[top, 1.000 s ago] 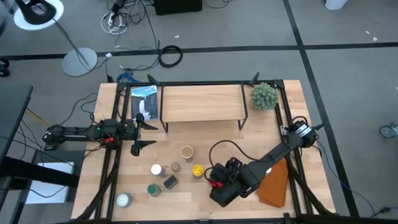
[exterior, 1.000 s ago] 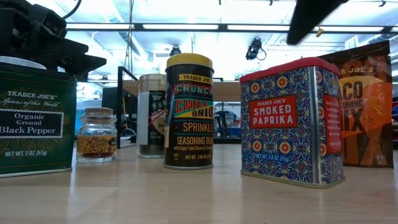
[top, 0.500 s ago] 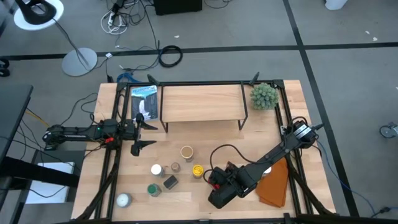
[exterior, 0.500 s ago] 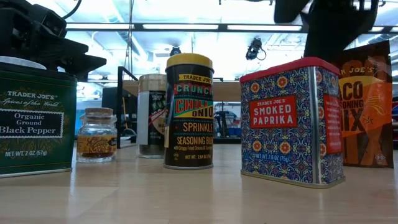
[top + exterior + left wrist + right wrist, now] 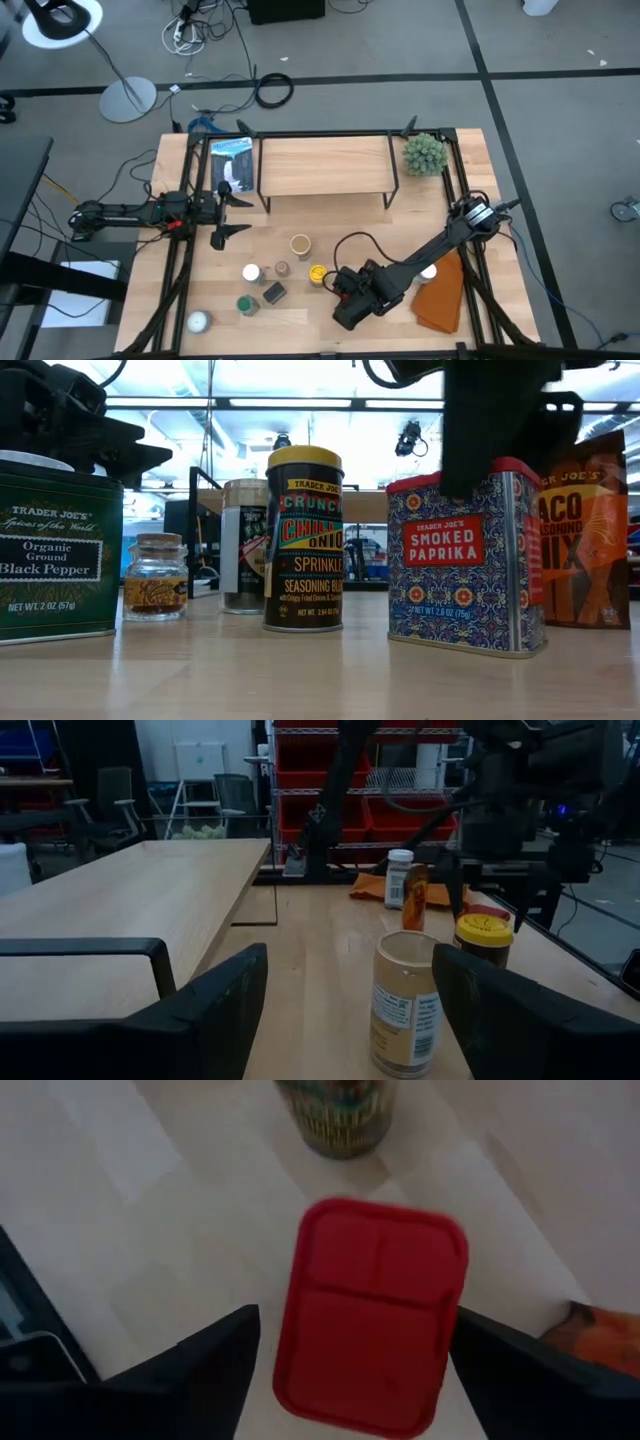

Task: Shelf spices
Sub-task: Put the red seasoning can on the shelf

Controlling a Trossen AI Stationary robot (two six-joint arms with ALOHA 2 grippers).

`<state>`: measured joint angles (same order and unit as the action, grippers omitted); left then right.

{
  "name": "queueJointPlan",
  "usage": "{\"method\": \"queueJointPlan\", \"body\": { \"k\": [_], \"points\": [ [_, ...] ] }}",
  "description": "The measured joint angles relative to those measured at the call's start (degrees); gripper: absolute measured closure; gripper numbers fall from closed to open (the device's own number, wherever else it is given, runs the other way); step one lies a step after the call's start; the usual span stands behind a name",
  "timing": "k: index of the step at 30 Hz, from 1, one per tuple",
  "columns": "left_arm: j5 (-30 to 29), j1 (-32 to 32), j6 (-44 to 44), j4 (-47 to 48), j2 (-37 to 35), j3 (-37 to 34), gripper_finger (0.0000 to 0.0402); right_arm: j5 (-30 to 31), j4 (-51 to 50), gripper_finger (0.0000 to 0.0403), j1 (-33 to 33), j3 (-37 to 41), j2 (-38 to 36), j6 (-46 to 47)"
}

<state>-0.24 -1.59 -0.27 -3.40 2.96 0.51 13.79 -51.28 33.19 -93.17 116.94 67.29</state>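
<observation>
The pale wooden worktop (image 5: 330, 225) carries the shelf (image 5: 325, 165) at its far side, a green plant (image 5: 424, 153) beside it, an orange cloth (image 5: 440, 295) at the right edge, and spice jars (image 5: 300, 245) scattered near the front.

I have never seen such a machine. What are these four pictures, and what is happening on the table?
Two dark robot arms work at one wooden table. One camera looks straight down, one sits at table height, and one rides on each wrist. Spice jars and tins stand near the front; the wooden shelf behind them carries nothing. The right gripper hangs open directly above the smoked paprika tin, its fingers on either side of the red lid, not visibly gripping. The left gripper waits open at the left, near the shelf. An orange cloth lies at the right.
</observation>
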Motion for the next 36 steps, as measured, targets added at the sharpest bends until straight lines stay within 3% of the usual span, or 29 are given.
{"method": "queueJointPlan", "body": {
  "k": [12,17,22,29,36],
  "points": [
    [-0.07,-0.02,0.00,-1.03,0.05,0.00,0.0113,-0.36,-1.48,0.0185,-0.33,0.00,-0.13,-2.65],
    [-0.07,-0.01,0.00,-1.48,0.05,0.00,0.0113,-1.91,-1.67,0.0184,-0.52,0.00,-0.16,-4.86],
    [-0.07,0.00,0.00,-1.48,0.05,0.00,0.0113,-3.32,-4.98,0.0156,-0.76,-1.44,-0.50,-7.60],
    [-0.05,0.00,0.00,-1.44,0.05,0.00,0.0113,-3.02,-13.94,0.0183,-0.96,-7.91,-0.54,-13.85],
    [-0.02,-0.02,0.00,-1.42,0.05,0.00,0.0113,-2.54,-22.93,0.0162,-1.81,-17.25,-0.59,-21.07]
  ]
}}
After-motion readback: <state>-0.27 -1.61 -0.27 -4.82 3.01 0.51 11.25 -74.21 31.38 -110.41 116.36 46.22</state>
